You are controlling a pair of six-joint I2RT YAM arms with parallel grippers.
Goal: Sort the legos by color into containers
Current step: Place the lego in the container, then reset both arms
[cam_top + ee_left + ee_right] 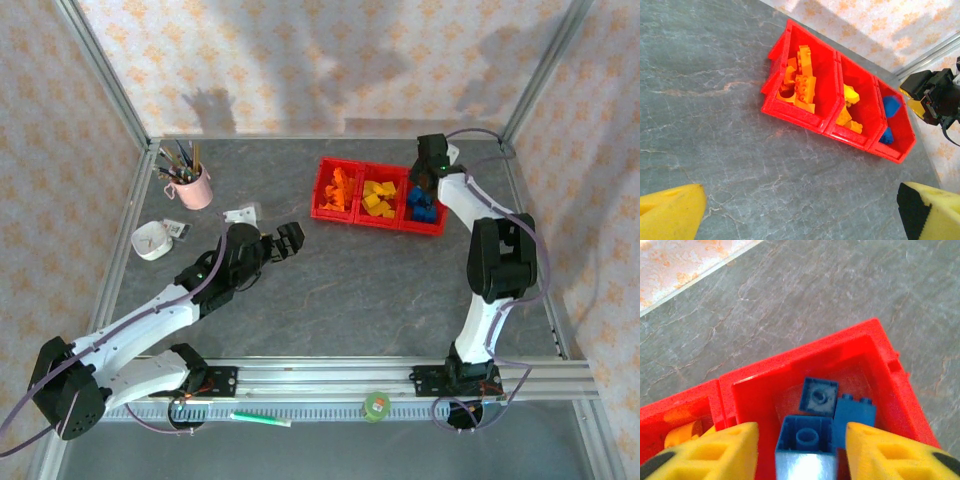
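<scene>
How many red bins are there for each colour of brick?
Bin of orange bricks: 1
Bin of yellow bricks: 1
Bin of blue bricks: 1
Total: 3 bins

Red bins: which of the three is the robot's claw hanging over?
The right-end bin, the one holding blue bricks. The right gripper hangs above it; the middle bin holds yellow bricks and the left-end bin orange ones.
</scene>
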